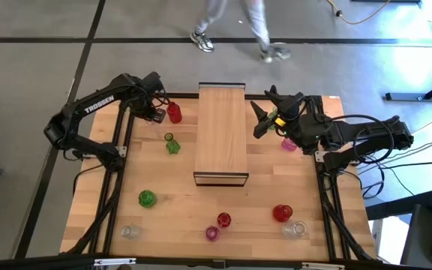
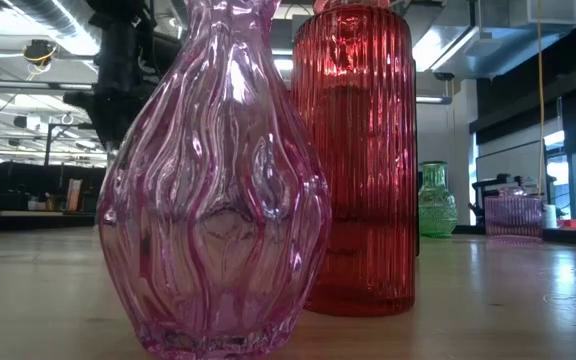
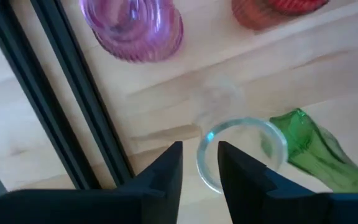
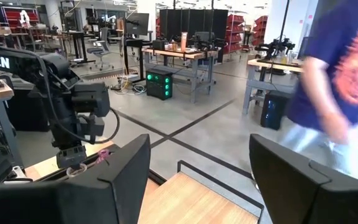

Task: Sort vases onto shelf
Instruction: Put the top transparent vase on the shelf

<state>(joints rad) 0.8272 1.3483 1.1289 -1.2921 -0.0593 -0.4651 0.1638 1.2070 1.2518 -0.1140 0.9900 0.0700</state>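
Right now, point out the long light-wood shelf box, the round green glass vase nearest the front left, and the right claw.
long light-wood shelf box [image 1: 221, 127]: high view, bare plank top.
round green glass vase [image 1: 147, 199]: high view, body centre.
right claw [image 1: 262, 118]: high view, midway between fingertips.

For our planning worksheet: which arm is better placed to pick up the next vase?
Probably left. The left gripper has the clear vase rim between its fingers; the open right gripper points over the shelf, holding nothing.
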